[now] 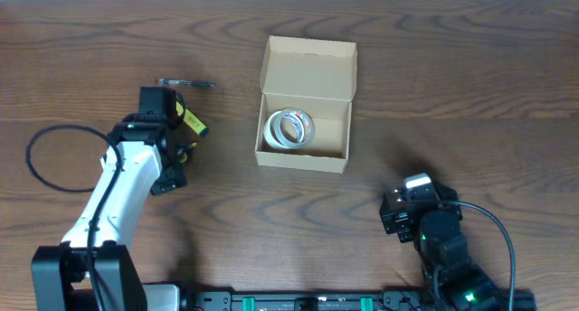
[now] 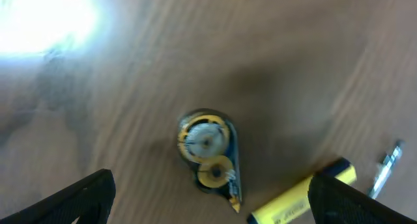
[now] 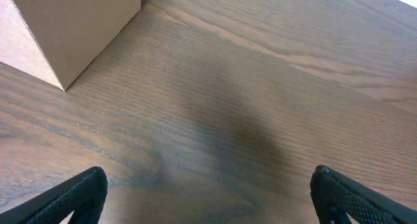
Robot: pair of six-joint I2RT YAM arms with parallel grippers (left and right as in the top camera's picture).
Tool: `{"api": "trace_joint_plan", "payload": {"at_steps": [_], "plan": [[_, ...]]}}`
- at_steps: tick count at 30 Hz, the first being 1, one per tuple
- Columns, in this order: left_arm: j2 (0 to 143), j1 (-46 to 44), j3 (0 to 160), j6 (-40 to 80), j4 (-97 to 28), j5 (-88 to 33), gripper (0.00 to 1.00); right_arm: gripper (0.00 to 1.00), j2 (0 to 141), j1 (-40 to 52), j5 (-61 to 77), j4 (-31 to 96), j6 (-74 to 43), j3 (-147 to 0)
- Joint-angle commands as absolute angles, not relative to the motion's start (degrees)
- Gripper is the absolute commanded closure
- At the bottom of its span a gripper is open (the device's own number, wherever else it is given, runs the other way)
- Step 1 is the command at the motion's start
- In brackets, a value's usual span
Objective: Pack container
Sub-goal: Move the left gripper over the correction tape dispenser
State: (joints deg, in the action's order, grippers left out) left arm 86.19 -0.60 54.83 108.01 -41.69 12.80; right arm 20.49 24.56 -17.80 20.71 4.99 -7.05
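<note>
The container (image 1: 305, 74) is a light-tan cardboard box at the table's middle, its flap lid open toward the back. A roll of clear tape (image 1: 289, 128) lies inside it. My left gripper (image 1: 176, 148) is open above a small correction-tape dispenser (image 2: 208, 152), its fingers (image 2: 212, 204) on either side and apart from it. A yellow highlighter (image 2: 303, 195) lies beside the dispenser, close to the right finger. My right gripper (image 1: 403, 212) is open and empty (image 3: 208, 198) near the front right, short of the box's corner (image 3: 71, 22).
A dark pen (image 1: 185, 82) lies behind the left gripper and also shows in the left wrist view (image 2: 389, 165). A black cable loop (image 1: 33, 164) lies at the far left. Bare wood lies between the right gripper and the box.
</note>
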Motion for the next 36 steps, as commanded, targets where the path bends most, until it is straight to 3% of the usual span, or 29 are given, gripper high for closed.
{"api": "trace_joint_plan", "payload": {"at_steps": [1,10,25,26,32,36], "plan": [[88.2,-0.8,54.5,116.8,-41.3,13.0,0.04,0.01,20.1,24.2,-18.2,20.6,5.0,-6.8],[95.9,-0.8,54.5,119.4,-33.5,11.9,0.05,0.01,20.1,24.2,-18.2,20.6,5.0,-6.8],[100.0,-0.4,54.5,119.4,-32.7,10.8,0.00,0.01,20.1,24.2,-18.2,20.6,5.0,-6.8],[100.0,-0.3,54.5,119.4,-32.7,10.8,0.07,0.01,20.1,24.2,-18.2,20.6,5.0,-6.8],[100.0,0.8,54.5,119.4,-32.7,10.2,0.21,0.01,20.1,24.2,-18.2,20.6,5.0,-6.8],[100.0,0.8,54.5,119.4,-32.7,10.2,0.26,0.01,20.1,24.2,-18.2,20.6,5.0,-6.8]]}}
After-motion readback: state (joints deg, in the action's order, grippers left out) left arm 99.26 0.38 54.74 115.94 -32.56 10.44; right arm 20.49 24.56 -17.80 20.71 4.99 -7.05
